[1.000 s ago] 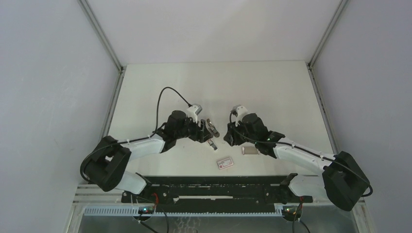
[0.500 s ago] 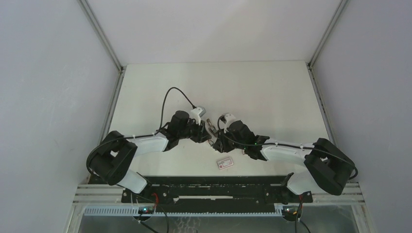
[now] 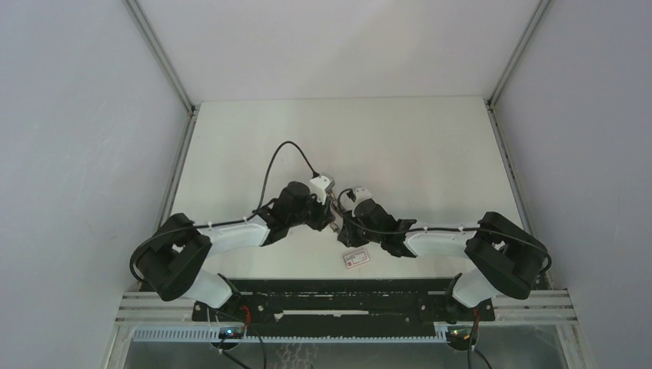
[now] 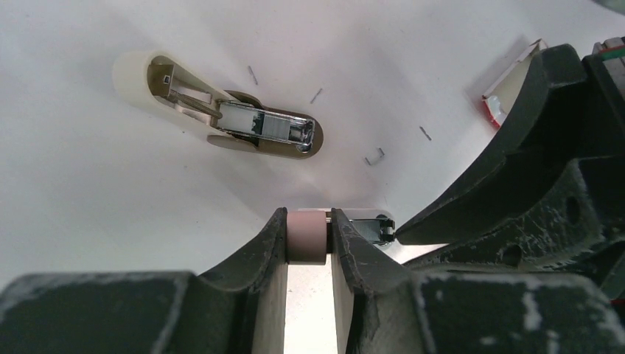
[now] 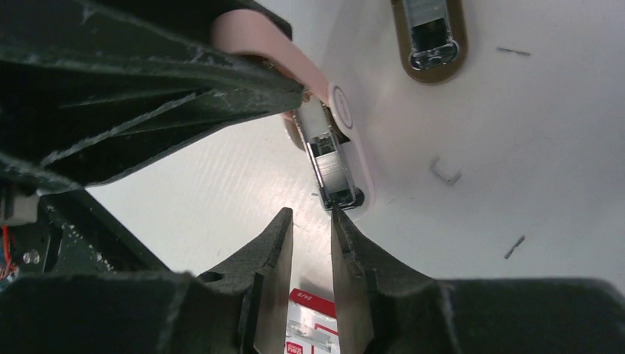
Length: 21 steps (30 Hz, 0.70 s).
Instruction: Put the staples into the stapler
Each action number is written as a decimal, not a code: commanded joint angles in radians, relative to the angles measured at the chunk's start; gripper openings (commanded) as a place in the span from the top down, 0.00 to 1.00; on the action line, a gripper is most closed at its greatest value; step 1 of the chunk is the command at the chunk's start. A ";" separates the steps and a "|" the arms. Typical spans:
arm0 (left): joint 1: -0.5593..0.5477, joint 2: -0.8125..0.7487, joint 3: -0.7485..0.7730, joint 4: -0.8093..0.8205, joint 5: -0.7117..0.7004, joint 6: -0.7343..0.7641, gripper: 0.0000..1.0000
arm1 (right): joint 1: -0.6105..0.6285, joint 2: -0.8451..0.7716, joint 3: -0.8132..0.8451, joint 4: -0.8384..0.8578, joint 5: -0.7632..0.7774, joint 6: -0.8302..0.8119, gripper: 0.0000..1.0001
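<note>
My left gripper is shut on the pink stapler, holding its body just above the table. The stapler's dark metal end sticks out to the right. In the right wrist view the stapler lies open, with its metal channel showing. My right gripper is slightly open and empty, and its right fingertip is at the tip of the channel. In the top view both grippers, left and right, meet at the table's middle. The silvery staples block is not in view.
A second, open cream and metal stapler lies on the table beyond my left gripper; it also shows in the right wrist view. Loose staples are scattered around. The white-and-red labelled box lies near the front edge.
My right arm has swung left from beside the staples block to the stapler. My left gripper has shifted slightly right with the stapler. The staples block has gone out of sight under the right arm.
</note>
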 commanded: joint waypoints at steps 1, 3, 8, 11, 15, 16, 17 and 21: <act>-0.040 -0.034 0.050 -0.065 -0.150 0.070 0.81 | 0.015 0.017 -0.006 0.046 0.105 0.028 0.76; -0.069 -0.034 0.057 -0.081 -0.185 0.083 0.81 | 0.014 0.030 -0.007 0.055 0.117 0.021 0.76; -0.117 -0.020 0.082 -0.113 -0.234 0.071 0.79 | 0.015 0.065 -0.007 0.106 0.118 -0.009 0.76; -0.147 -0.009 0.097 -0.129 -0.255 0.048 0.76 | 0.016 0.077 -0.007 0.135 0.118 -0.031 0.76; -0.182 0.004 0.106 -0.137 -0.255 0.003 0.64 | 0.018 0.059 -0.036 0.188 0.113 -0.064 0.74; -0.188 0.006 0.108 -0.140 -0.255 -0.011 0.61 | 0.018 0.048 -0.050 0.204 0.112 -0.072 0.73; -0.195 0.007 0.109 -0.142 -0.255 -0.023 0.58 | 0.019 0.039 -0.059 0.211 0.110 -0.080 0.72; -0.214 0.004 0.111 -0.143 -0.249 -0.067 0.46 | 0.019 0.012 -0.078 0.205 0.109 -0.107 0.69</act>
